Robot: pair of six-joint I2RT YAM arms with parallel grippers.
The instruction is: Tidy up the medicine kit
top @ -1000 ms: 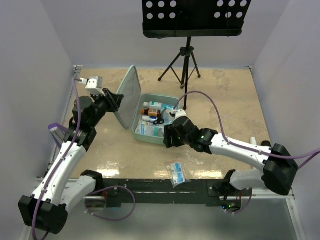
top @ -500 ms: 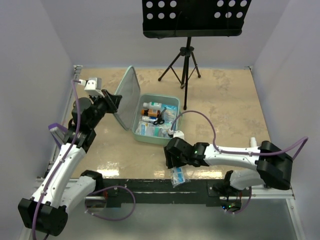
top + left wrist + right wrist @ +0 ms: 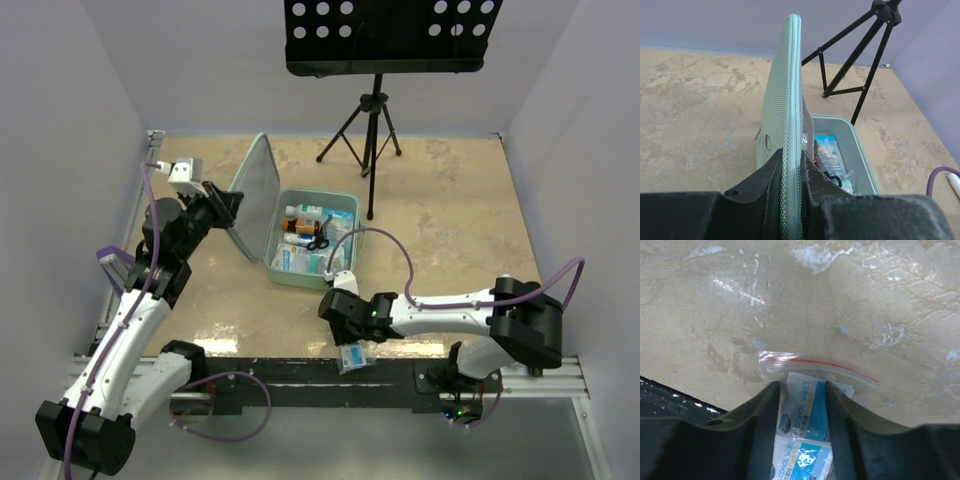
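One second was all it took for the right arm to change jobs. A second back the right gripper (image 3: 348,340) was up at the near edge of the medicine kit (image 3: 300,281). Half a second later it had pulled away toward the front of the table (image 3: 450,200), and by this moment it was down over the bag of alcohol wipes (image 3: 353,358) lying at the near edge, well apart from the kit.

In the right wrist view the fingers were spread, one on each side of the printed wipes (image 3: 805,405) inside the clear zip bag. They looked to be straddling it and hadn't pinched in on it. So, unclenched, nothing held yet.

The left gripper (image 3: 791,165) hadn't budged across all three shots. It was clamped on the rim of the lid (image 3: 787,100) and kept it propped upright. The kit itself sat in the same spot, mid-table on the left, with the tray open and already holding bottles, packets and a pair of scissors (image 3: 318,240).

My read: the wipes were still loose, and the move down meant pickup was next. The grab needed to catch the bag itself, since slick plastic lying flat can slide out from under the fingers.
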